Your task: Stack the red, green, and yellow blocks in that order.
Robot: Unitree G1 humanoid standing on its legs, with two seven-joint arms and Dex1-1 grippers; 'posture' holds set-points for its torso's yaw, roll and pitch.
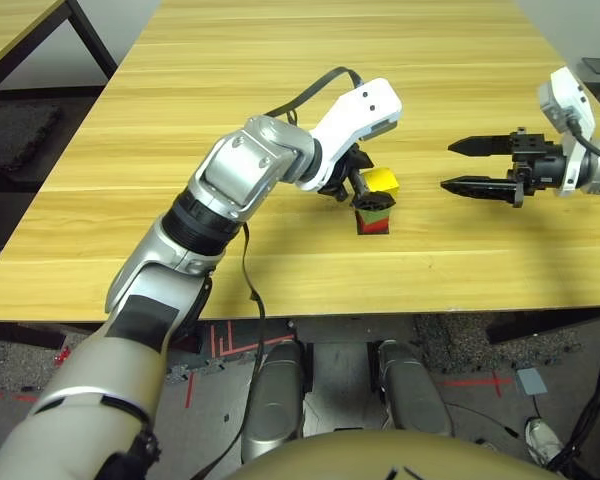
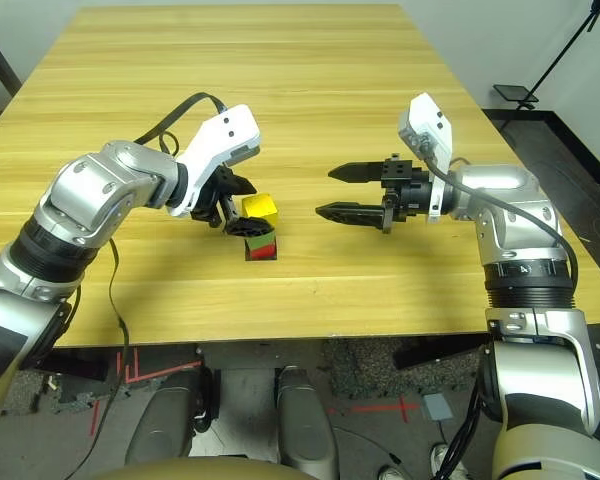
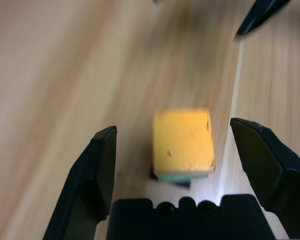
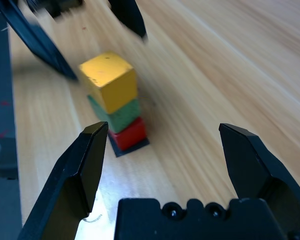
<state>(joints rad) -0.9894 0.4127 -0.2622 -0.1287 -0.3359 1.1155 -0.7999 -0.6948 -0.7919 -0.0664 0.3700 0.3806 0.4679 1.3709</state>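
At centre frame on the table (image 1: 180, 120), the stack is seen built: red block (image 4: 130, 134) on the black patch (image 4: 132, 146), green block (image 4: 117, 114) above, yellow block (image 4: 109, 81) on top, slightly skewed. The left gripper (image 3: 190, 160) is spread wide around the yellow, gripping nothing. At right, the right gripper (image 2: 345, 192) is held open, empty. Only withdrawal seems left.

a lab or robot test room, by the look of it. a plain wood table (image 1: 280, 60) on a black metal frame stands on a grey speckled floor (image 1: 460, 345) marked with red tape lines (image 1: 220, 345). a black stand base (image 2: 518, 93) sits on the floor beside it, and loose black cables (image 1: 252, 300) hang off the arm.
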